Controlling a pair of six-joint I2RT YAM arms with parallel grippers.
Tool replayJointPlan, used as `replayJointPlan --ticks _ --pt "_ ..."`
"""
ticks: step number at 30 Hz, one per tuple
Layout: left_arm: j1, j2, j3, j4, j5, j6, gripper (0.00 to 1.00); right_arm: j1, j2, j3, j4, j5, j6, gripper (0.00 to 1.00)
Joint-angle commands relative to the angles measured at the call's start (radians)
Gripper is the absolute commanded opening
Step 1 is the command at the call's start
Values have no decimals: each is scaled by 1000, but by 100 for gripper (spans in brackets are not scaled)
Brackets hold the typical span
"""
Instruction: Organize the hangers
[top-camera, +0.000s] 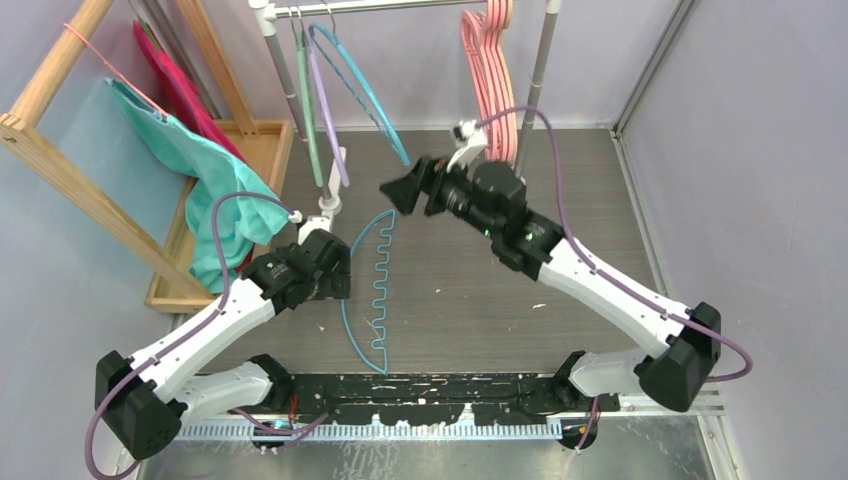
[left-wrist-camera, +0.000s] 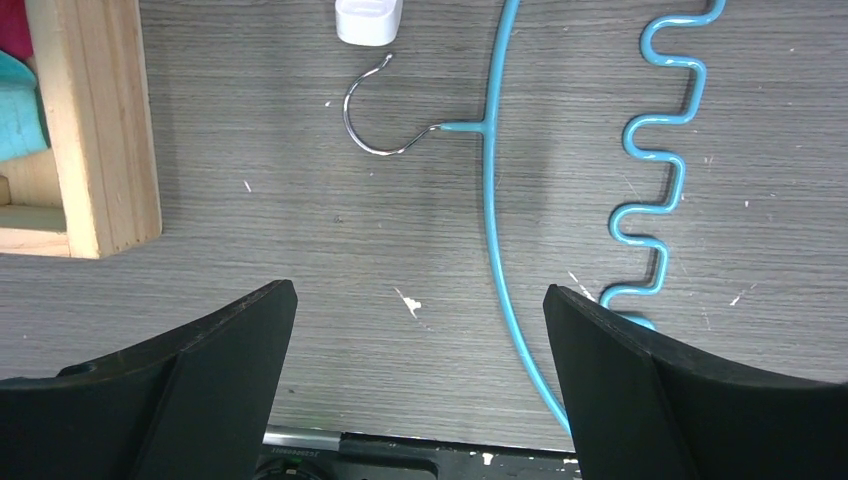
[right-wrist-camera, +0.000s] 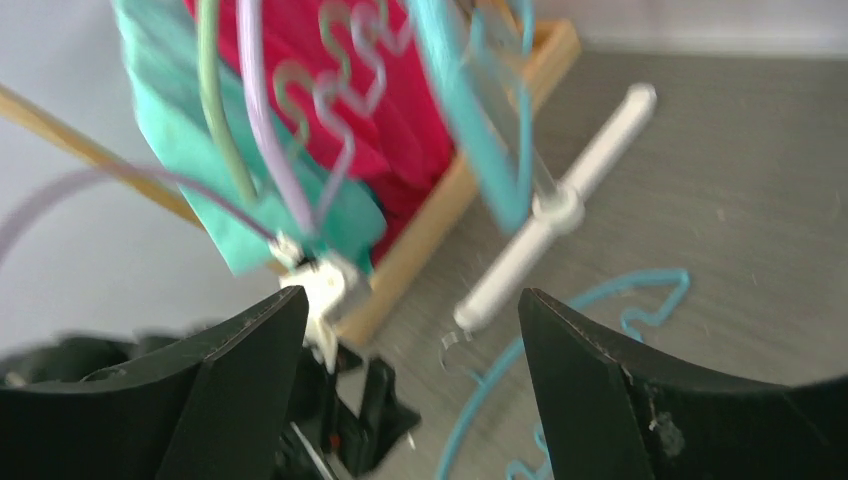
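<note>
One hanger down: blue hanger (top-camera: 372, 290) flat on bench (top-camera: 480, 300), beside left gripper (left-wrist-camera: 420, 330).
Grippers: both spread, empty.
Risk: thin wire slipping from fingers.

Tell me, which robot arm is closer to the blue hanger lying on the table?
Left. The left gripper hovers right beside the blue hanger, just over its hook. The right gripper sits farther back, raised near the rail.
</note>
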Motion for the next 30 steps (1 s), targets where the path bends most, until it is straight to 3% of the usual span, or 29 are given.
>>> replayJointPlan --ticks 1,8,15,23,30 --pt "4 20 14 27 -55 -20 98 159 -64 -131 -161 288 -189 83" --pt "85 22 45 58 27 19 98 427 -41 -300 -183 501 -175 80" --pt "206 90 130 62 105 82 98 641 154 -225 -142 623 -187 78" --pt "355 109 154 102 177 128 98 679 356 -140 -103 619 -191 76" --pt "401 126 144 135 209 141 98 680 539 -23 -112 564 -199 74"
